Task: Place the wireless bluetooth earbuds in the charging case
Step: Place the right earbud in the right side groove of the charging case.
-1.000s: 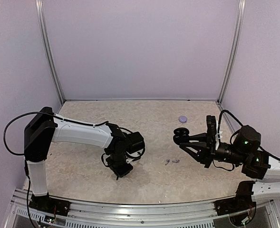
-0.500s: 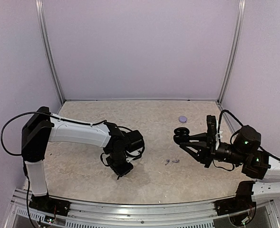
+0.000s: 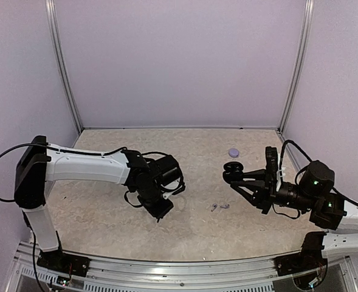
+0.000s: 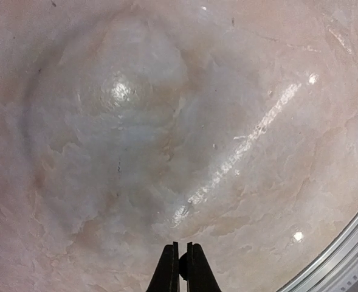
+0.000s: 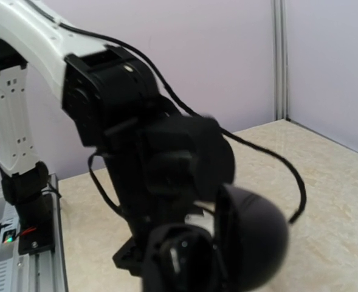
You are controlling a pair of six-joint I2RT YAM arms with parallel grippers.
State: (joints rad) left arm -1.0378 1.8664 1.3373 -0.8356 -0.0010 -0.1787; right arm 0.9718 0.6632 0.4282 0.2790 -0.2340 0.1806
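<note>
Two earbuds point(image 3: 224, 205), near right claw point(image 3: 234, 176), gripping black disc point(image 3: 231, 168)

Looks to us like a robotics lab test booth, definitely not somebody's home. We're seeing plain lavender walls point(image 3: 179, 61) boxing it in on three sides, and bare metal posts point(image 3: 62, 67) running up the upper left and upper right. There's also a marble-look tabletop point(image 3: 197, 228), plus a slotted metal rail point(image 3: 179, 267) along the bottom edge with a left arm point(image 3: 87, 167) and right arm point(image 3: 324, 204) bolted there.
</note>
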